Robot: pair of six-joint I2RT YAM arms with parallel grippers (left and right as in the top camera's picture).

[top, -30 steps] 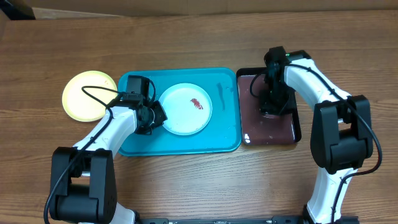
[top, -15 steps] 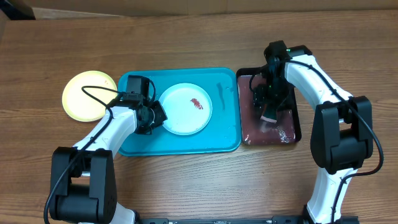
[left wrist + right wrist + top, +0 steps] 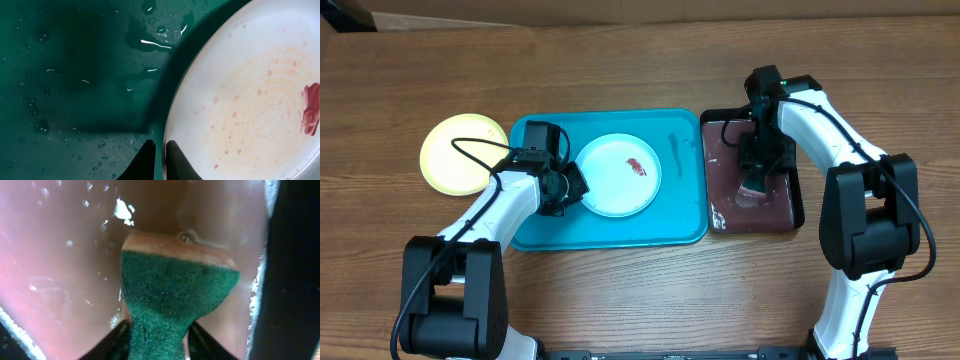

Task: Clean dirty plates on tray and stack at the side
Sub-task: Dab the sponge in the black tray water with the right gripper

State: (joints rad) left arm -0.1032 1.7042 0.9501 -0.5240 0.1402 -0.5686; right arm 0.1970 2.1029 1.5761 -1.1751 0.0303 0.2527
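A white plate [image 3: 618, 175] with a red-brown smear [image 3: 636, 167] lies in the turquoise tray [image 3: 620, 230]. My left gripper [image 3: 570, 185] is shut on its left rim; in the left wrist view the two dark fingertips [image 3: 146, 159] pinch the rim of the plate [image 3: 240, 100], and the gripper [image 3: 160, 152] sits low on the wet tray floor [image 3: 75, 75]. A yellow-green plate [image 3: 460, 152] rests on the table left of the tray. My right gripper [image 3: 757, 185] is shut on a green sponge [image 3: 175, 290] over reddish water, squeezing its middle [image 3: 159, 330].
A narrow black tray [image 3: 760, 215] of reddish water stands right against the turquoise tray's right side, with foam at its front left corner. Water drops and a small puddle [image 3: 160, 35] lie on the turquoise tray floor. Bare wooden table surrounds both trays.
My right gripper shifted a little over the black tray and is back on the sponge in the water. The left arm and the white plate have not moved.
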